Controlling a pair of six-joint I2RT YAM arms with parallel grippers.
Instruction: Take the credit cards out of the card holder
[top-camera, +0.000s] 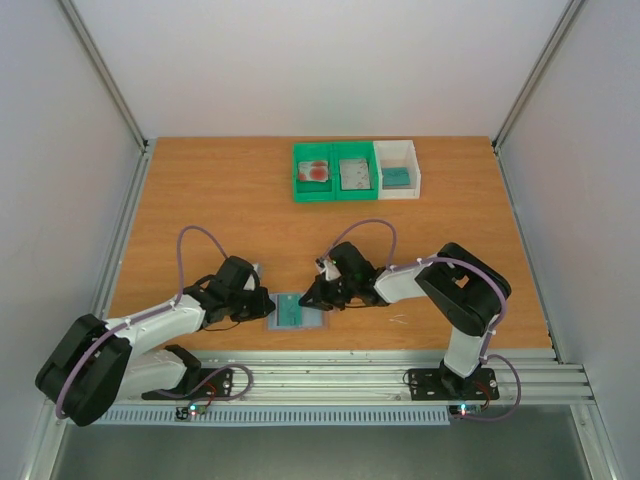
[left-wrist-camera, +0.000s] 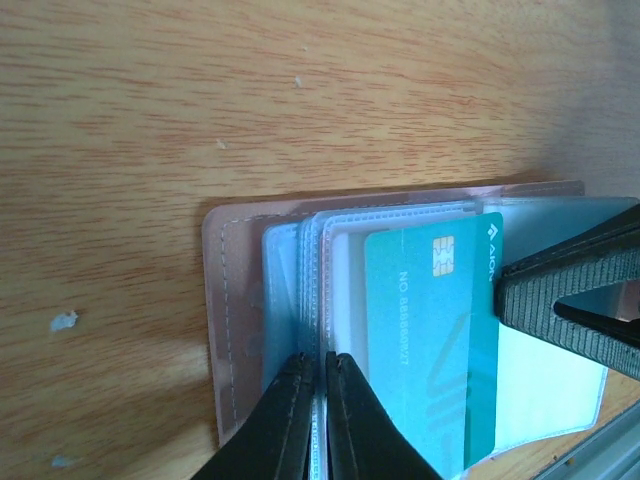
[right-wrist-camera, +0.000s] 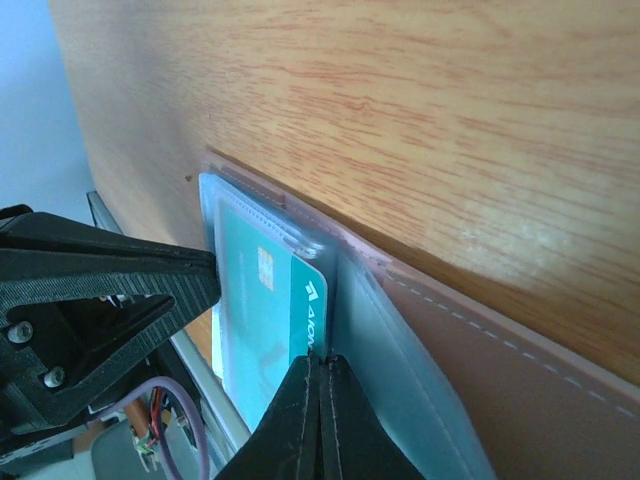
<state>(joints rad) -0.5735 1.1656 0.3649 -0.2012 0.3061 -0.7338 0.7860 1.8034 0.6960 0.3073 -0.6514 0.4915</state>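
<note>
The card holder (top-camera: 291, 312) lies open on the table near the front edge, between my two grippers. In the left wrist view its brownish-pink cover (left-wrist-camera: 232, 300) lies flat, with clear sleeves on top. A teal card (left-wrist-camera: 425, 340) with a gold chip sticks partly out of a sleeve. My left gripper (left-wrist-camera: 320, 362) is shut on the edge of the sleeves. My right gripper (right-wrist-camera: 322, 358) is shut on the free edge of the teal card (right-wrist-camera: 310, 305); the cover (right-wrist-camera: 530, 400) lies to its right. My right gripper's finger (left-wrist-camera: 565, 295) shows at the card's edge.
At the back of the table stands a green tray (top-camera: 334, 190) holding a white card with red blotches (top-camera: 316, 171) and a grey card (top-camera: 354, 173). Beside it a white tray (top-camera: 398, 150) holds a teal card (top-camera: 397, 177). The table's front metal rail (left-wrist-camera: 600, 450) runs close by the holder.
</note>
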